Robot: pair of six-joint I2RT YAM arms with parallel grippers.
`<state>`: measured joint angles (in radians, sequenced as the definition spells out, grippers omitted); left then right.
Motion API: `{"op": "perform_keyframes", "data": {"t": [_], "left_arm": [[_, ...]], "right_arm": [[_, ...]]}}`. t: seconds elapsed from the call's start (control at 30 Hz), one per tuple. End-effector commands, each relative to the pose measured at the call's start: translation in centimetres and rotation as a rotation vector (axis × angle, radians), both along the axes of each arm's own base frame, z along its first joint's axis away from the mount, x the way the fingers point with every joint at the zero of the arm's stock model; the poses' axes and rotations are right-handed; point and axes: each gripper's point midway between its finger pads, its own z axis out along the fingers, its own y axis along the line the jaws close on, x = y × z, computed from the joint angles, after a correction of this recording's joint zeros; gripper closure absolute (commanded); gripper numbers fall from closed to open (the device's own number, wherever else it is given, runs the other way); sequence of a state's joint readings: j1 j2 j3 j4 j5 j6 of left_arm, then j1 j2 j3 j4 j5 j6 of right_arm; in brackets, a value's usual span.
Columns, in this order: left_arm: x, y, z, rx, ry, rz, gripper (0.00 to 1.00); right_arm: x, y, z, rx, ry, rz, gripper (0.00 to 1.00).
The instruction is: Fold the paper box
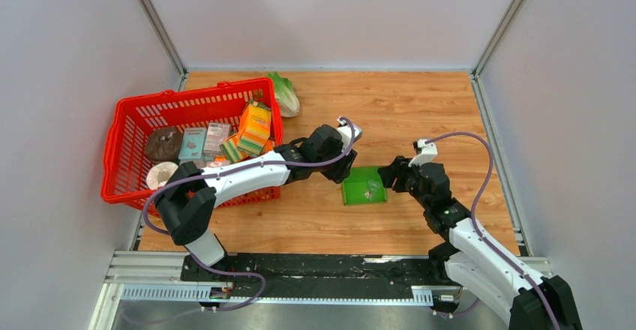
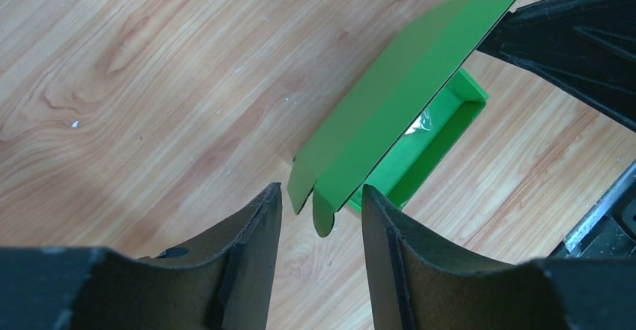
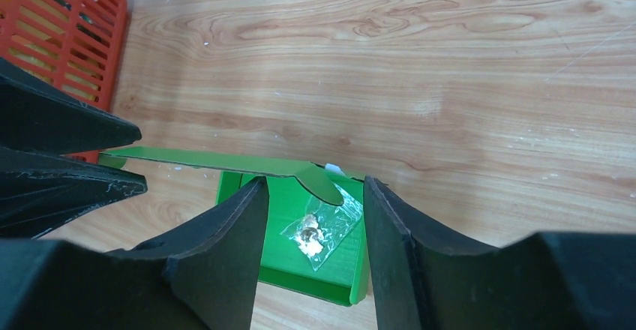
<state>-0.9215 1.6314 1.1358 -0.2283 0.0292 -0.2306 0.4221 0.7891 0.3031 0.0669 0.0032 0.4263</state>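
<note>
a bright green paper box [image 1: 364, 186] sits near the middle of a wooden surface [image 1: 435, 105], between two black robot arms. its shallow tray lies flat with a small clear bag [image 3: 321, 229] inside. its lid [image 2: 405, 82] stands raised at a slant above the tray. the left pincer [image 2: 321, 189] has its fingers parted, and the lid's rounded end tabs sit in the gap between them, with neither finger visibly pressing on the card. the right pincer [image 3: 315, 181] is also spread apart, poised over the tray at the lid's other end and clamping nothing. a red basket [image 1: 120, 142] of groceries stands at the left, well apart from the box, with a lettuce [image 1: 285, 94] just behind it.
</note>
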Motion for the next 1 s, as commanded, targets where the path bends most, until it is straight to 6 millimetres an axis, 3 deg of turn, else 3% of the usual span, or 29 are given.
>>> {"op": "perform_keyframes", "data": {"t": [0.0, 0.3, 0.6, 0.67, 0.73, 0.8, 0.93, 0.97], "left_arm": [[-0.5, -0.6, 1.0, -0.043, 0.021, -0.002, 0.48], [-0.8, -0.1, 0.4, -0.013, 0.03, 0.013, 0.59], [-1.5, 0.4, 0.0, 0.023, 0.041, 0.025, 0.54], [-1.6, 0.5, 0.1, 0.028, 0.039, 0.019, 0.52], [-1.7, 0.7, 0.5, 0.032, 0.038, 0.016, 0.48], [-1.8, 0.9, 1.1, 0.03, 0.036, 0.016, 0.45], [-2.5, 0.8, 1.9, -0.001, 0.053, 0.001, 0.43], [-2.6, 0.9, 1.8, 0.001, 0.053, 0.002, 0.44]], "right_arm": [[0.6, 0.5, 1.9, 0.025, -0.085, 0.025, 0.48], [0.2, 1.3, 1.2, 0.065, -0.048, 0.051, 0.51], [0.0, 1.2, 1.3, 0.076, -0.044, 0.049, 0.57], [0.1, 0.3, 1.5, 0.069, 0.005, -0.024, 0.52], [-0.1, -2.7, 0.3, -0.001, 0.099, -0.188, 0.47], [0.0, -2.9, 1.6, 0.005, 0.107, -0.206, 0.42], [-0.8, -1.5, 1.9, -0.032, 0.155, -0.081, 0.19], [-0.5, -1.2, 2.5, -0.074, 0.128, -0.035, 0.18]]}}
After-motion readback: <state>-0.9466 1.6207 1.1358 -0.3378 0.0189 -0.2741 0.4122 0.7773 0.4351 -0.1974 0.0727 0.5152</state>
